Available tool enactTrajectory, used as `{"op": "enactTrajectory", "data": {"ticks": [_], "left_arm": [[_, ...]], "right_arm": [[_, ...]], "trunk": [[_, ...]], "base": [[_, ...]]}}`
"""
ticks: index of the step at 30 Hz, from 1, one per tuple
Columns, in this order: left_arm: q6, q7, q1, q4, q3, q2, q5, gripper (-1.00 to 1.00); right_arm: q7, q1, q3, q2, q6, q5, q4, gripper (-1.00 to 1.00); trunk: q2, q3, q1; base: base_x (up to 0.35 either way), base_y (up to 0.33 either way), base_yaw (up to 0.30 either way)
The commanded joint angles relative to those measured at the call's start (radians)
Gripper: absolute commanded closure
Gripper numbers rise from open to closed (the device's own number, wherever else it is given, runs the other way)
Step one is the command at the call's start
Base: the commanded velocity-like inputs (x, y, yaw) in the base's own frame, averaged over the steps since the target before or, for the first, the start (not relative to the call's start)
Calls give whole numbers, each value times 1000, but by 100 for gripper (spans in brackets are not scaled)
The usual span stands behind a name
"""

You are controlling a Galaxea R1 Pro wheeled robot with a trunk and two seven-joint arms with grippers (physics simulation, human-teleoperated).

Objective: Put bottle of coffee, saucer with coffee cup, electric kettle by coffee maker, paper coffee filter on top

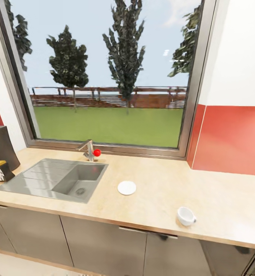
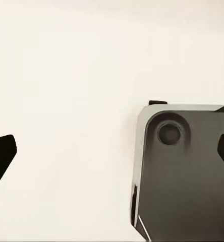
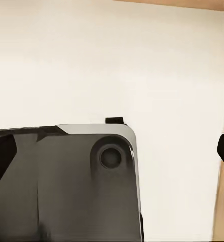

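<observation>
Saucer, small flat round white plate (image 1: 126,188), lies on light tan wood-look counter (image 1: 219,199) right of steel sink (image 1: 54,179); small white handled cup (image 1: 186,216) well apart near front edge. Both likely light, rigid, slick, breakable; pinch saucer rim, cup wall. Both jaws spread.

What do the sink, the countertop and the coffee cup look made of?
Sink: brushed steel by its dull grey sheen. Countertop: pale wood-look laminate or wood, matte with faint grain. Coffee cup: plain glossy white, probably ceramic.

A steel sink (image 1: 39,180) below a wide window (image 1: 108,73).
</observation>
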Motion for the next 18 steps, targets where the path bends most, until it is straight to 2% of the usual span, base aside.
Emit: {"op": "enactTrajectory", "data": {"ticks": [1, 8, 14, 18], "left_arm": [[-1, 1, 1, -1, 2, 0, 0, -100], [-1, 2, -1, -4, 0, 5, 1, -100], [-1, -1, -2, -5, -1, 7, -4, -100], [-3, -3, -3, -6, -5, 6, -8, -100]], "right_arm": [[1, 0, 2, 0, -3, -9, 1, -100], [1, 0, 1, 0, -2, -11, 0, -100], [2, 0, 4, 3, -2, -11, -1, -100], [6, 0, 7, 6, -1, -11, -6, -100]], "trunk": [[-1, -1, 0], [-1, -12, 0], [-1, -15, 0], [-1, -16, 0]], "base": [[-257, -176, -5], [-311, -45, -85], [-309, 132, -43], [-115, 82, -4]]}}
